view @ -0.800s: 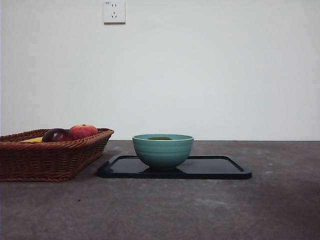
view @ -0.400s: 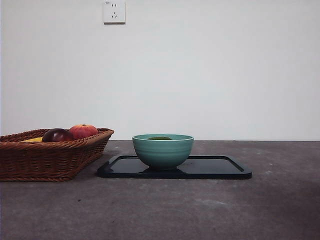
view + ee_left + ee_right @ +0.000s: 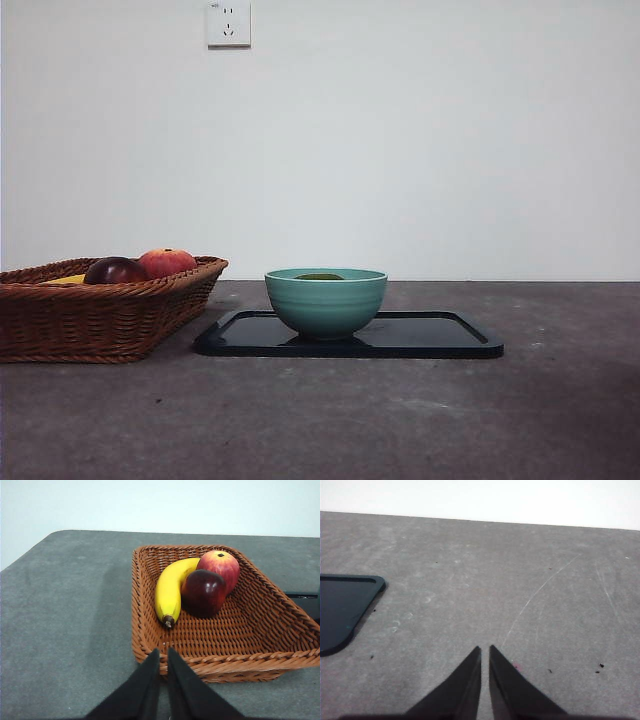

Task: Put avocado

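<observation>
The dark green top of the avocado (image 3: 320,276) just shows over the rim of the teal bowl (image 3: 326,302), which stands on the black tray (image 3: 440,335). Neither arm appears in the front view. My left gripper (image 3: 163,656) is shut and hovers short of the near edge of the wicker basket (image 3: 220,660). Over bare table to the right of the tray's corner (image 3: 345,605), my right gripper (image 3: 485,652) is also shut and holds nothing.
The wicker basket (image 3: 100,315) stands left of the tray and holds a banana (image 3: 170,590), a red-orange apple (image 3: 220,567) and a dark maroon fruit (image 3: 202,592). A wall socket (image 3: 228,23) sits high on the back wall.
</observation>
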`<state>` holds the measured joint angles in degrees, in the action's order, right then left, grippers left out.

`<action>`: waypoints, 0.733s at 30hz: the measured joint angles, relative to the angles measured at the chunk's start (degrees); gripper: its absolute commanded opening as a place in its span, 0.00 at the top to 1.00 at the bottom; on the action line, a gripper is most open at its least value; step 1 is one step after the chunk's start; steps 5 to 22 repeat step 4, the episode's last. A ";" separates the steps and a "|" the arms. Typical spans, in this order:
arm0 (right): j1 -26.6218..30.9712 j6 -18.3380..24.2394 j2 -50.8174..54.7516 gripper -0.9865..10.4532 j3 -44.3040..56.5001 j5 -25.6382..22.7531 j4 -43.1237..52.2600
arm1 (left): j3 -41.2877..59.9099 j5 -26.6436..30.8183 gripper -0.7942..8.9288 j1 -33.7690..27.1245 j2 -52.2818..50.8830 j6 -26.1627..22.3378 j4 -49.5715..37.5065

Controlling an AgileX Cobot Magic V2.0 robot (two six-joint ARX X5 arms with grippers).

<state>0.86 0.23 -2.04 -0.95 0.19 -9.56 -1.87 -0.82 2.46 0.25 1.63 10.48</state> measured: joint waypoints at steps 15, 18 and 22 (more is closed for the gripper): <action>0.00 0.00 0.00 0.89 0.00 0.00 0.00 | 0.00 0.00 0.89 0.00 0.00 0.00 0.00; 0.00 0.00 0.00 0.89 0.00 0.00 0.00 | 0.00 0.00 0.89 0.00 0.00 0.00 0.00; 0.00 0.00 0.00 0.89 0.00 0.00 0.00 | 0.00 0.00 0.89 0.00 0.00 0.00 0.00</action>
